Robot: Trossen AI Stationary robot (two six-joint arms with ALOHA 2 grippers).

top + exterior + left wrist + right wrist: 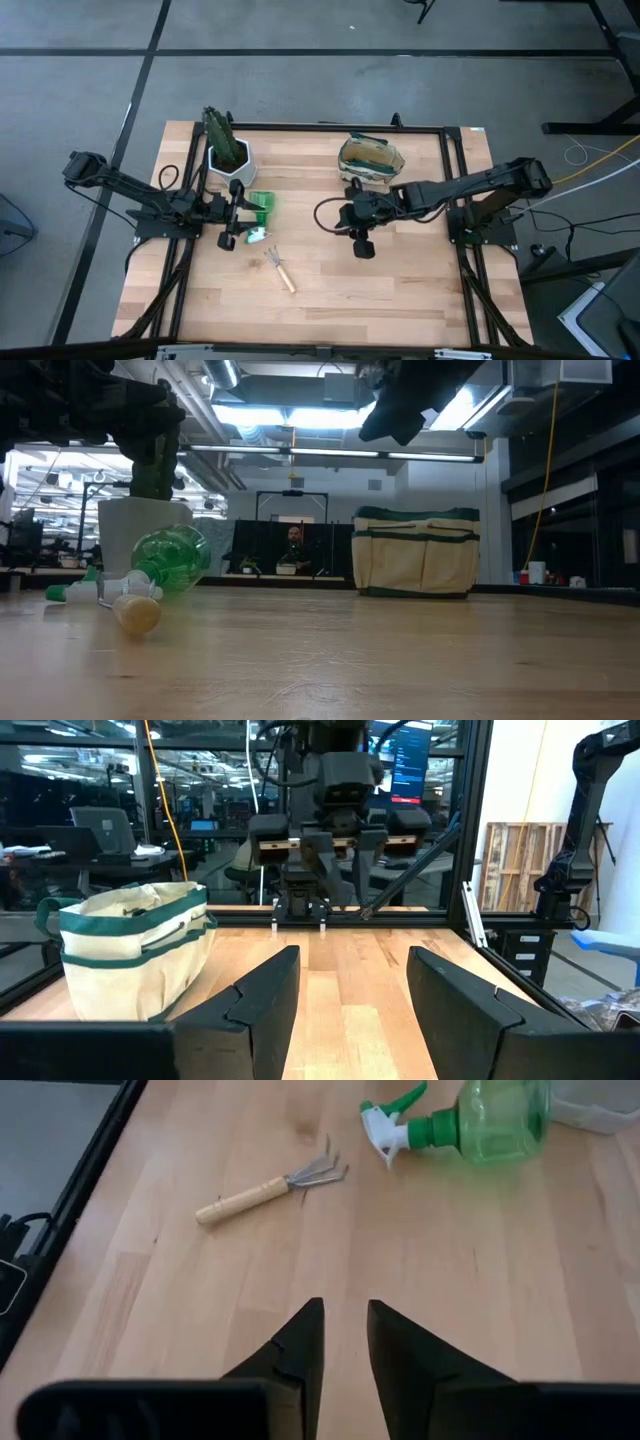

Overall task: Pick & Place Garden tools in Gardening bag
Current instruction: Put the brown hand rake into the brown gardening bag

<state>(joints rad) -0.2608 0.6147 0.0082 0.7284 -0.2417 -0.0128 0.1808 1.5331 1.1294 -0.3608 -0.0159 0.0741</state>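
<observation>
Fingers spread apart and gripping nothing, the left gripper (236, 213) hovers just beside the green spray bottle (260, 210), which lies on its side on the wooden table (400, 290) near the white pot (229, 160) holding a green cactus (219, 132). The right gripper (362, 243), its fingers (300, 1345) parted by only a narrow gap and empty, hangs above the middle of the table, in front of the gardening bag (371, 160).

The beige canvas bag with dark green trim stands upright toward the table's far edge, well apart from the tools. Dark items show inside its open top, though what they are cannot be made out.

A wooden-handled pronged rake (279, 269) lies flat on the bare wood between the two arms, near the spray bottle's white nozzle but not touching it. In the right wrist view, rake (270, 1187) and bottle (470, 1122) lie ahead of the gripper's fingertips. A person (294, 545) is visible in the room beyond the table.
</observation>
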